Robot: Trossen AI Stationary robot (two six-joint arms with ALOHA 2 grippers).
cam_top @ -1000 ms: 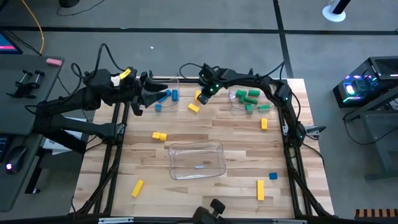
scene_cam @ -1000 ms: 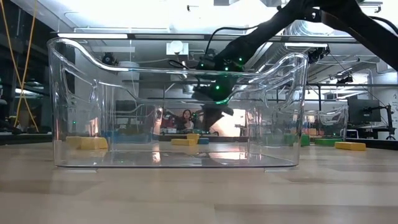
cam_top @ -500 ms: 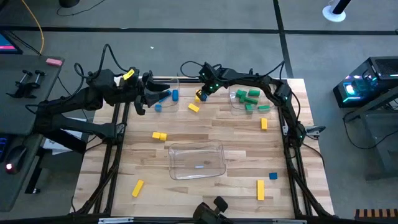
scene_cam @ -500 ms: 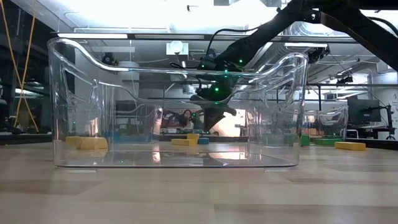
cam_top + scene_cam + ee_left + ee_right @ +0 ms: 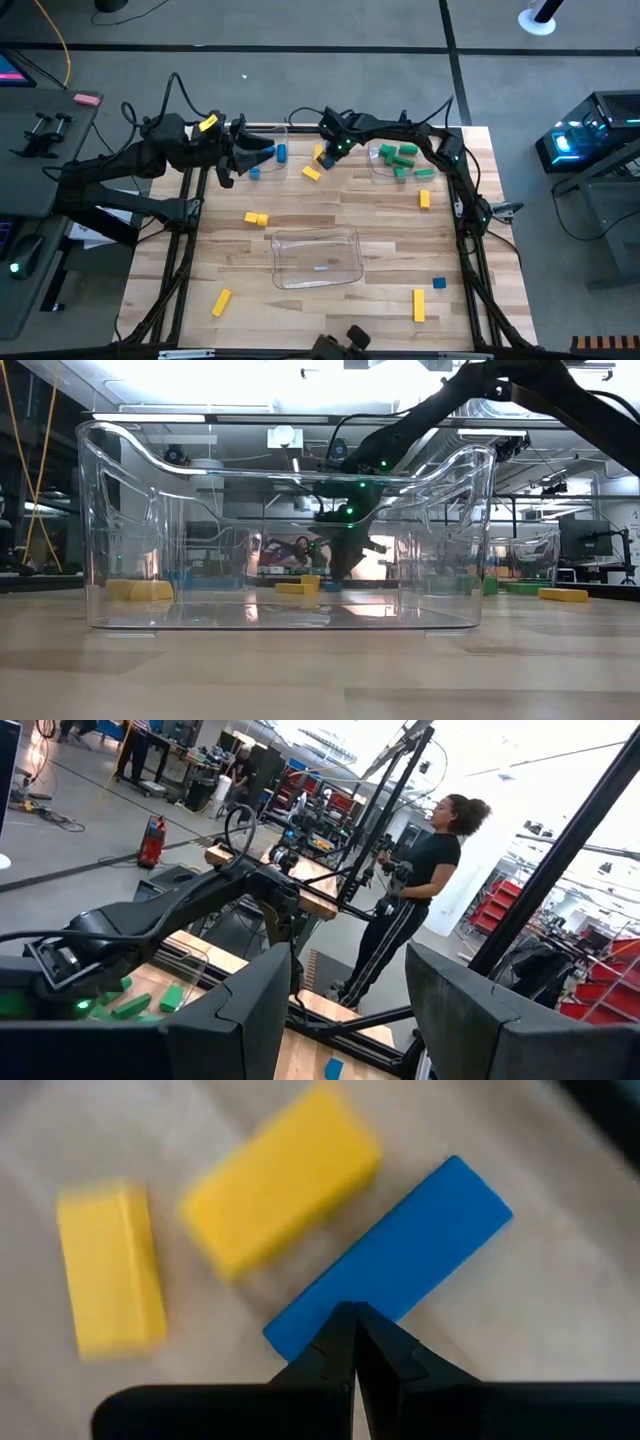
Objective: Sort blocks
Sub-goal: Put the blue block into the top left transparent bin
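Observation:
A blue bar [image 5: 400, 1255] lies flat on the wood at the far middle of the table, beside two yellow blocks [image 5: 280, 1190] [image 5: 108, 1270]. My right gripper [image 5: 352, 1320] [image 5: 326, 156] points steeply down at them, shut, its tips over one end of the blue bar. In the low view it hangs just above the table [image 5: 345, 565]. My left gripper [image 5: 345, 1020] [image 5: 250, 155] waits raised and level at the far left, open and with nothing in it. My right gripper comes slanting from above with shut fingers [image 5: 335, 1342] that stand over the blue bar's near end [image 5: 300, 1325]. The fingers themselves hide that spot, so I cannot tell whether they touch the bar. The bar lies flat on the table.
A clear bin [image 5: 316, 255] stands mid-table. A far-left bin [image 5: 272, 135] holds blue blocks, and a far-right bin [image 5: 382, 175] holds green ones [image 5: 398, 155]. Loose yellow blocks [image 5: 257, 218] [image 5: 221, 302] [image 5: 419, 305] and a blue one [image 5: 439, 284] lie about. A person [image 5: 420, 890] stands beyond the table.
My right gripper has sunk toward the table over the blue bar and the yellow blocks, and has tipped more steeply downward, staying shut. The blocks lie where they were.

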